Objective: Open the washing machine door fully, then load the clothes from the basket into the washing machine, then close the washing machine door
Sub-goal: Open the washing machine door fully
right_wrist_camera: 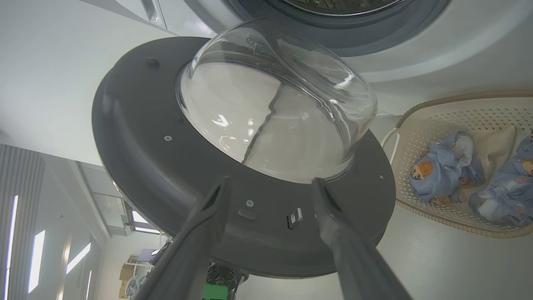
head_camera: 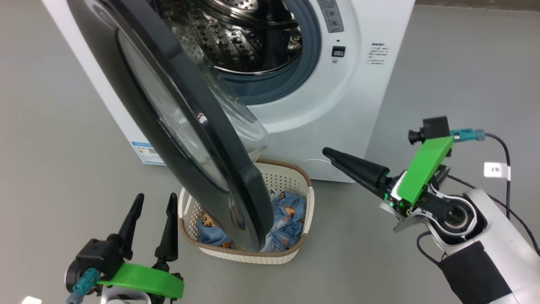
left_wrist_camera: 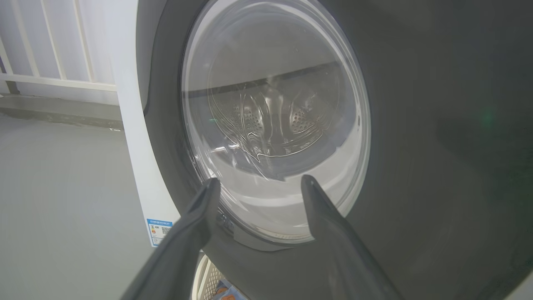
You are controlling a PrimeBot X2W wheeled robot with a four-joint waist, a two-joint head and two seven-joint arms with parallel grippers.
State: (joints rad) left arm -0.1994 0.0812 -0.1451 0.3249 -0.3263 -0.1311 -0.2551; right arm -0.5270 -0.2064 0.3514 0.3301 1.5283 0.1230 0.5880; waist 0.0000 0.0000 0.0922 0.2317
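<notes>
The fingers of the left gripper (head_camera: 155, 196) and the right gripper (right_wrist_camera: 270, 180) are spread, with nothing pinched. The washing machine (head_camera: 371, 84) is seen at the far centre. Its washing machine door (head_camera: 211, 139) is only partly swung out, over the basket (head_camera: 295, 177) set near its front, with the clothes (head_camera: 291, 215) inside. Unless opened fully, the door could be struck when the clothes are reached for, or could drift shut.

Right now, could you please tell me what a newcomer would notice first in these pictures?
The glossy black washing machine door, with its bulging glass window, juts out across the middle of the head view. Behind it, at the top, the washing machine's steel drum gapes. Below the door's edge, the cream basket on the floor holds blue bear-print clothes.
</notes>
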